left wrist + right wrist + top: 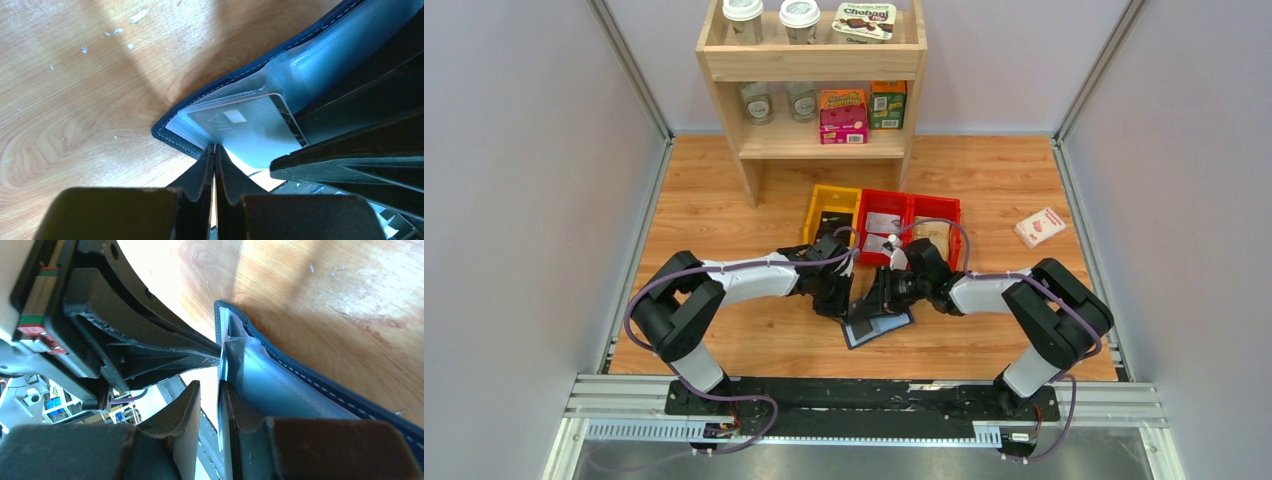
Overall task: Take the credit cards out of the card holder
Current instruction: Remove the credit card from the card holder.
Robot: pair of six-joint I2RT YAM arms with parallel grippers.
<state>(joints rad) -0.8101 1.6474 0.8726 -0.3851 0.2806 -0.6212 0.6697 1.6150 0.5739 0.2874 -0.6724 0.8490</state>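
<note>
The card holder [879,327] is laid open on the table [724,210], its sleeved credit card [245,127] just ahead of the left gripper [214,150], shut tight at a corner of the clear sleeve [197,110] — the right gripper [210,386], opposite, is parted slightly around that sleeve's thin edge.

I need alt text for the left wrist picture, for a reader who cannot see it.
The left gripper, shut, pinches the near edge of an open navy card holder, where a credit card marked VIP sits in a clear sleeve. The right gripper's dark fingers fill the right side, above a wooden table.
</note>
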